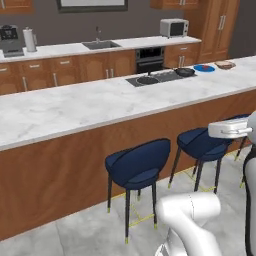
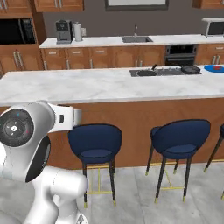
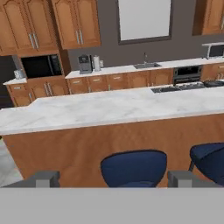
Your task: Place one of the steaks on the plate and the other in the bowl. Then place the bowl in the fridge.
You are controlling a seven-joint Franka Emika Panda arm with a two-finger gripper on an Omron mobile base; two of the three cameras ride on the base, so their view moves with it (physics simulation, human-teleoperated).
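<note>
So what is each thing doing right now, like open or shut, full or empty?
gripper: open, holding nothing, facing the stools.
plate: flat on the island counter, beside the stove.
bowl: upright on the counter, just past the plate; too small to tell what is inside.
frying pan: sitting on the stove.
microwave: door shut.
stools: standing at the island, nobody sitting.

Far end of the island counter, hard for you to read

The plate (image 2: 215, 68) is cut by the right edge; the bowl (image 1: 225, 65) beside it lies past that edge, out of frame.
</note>
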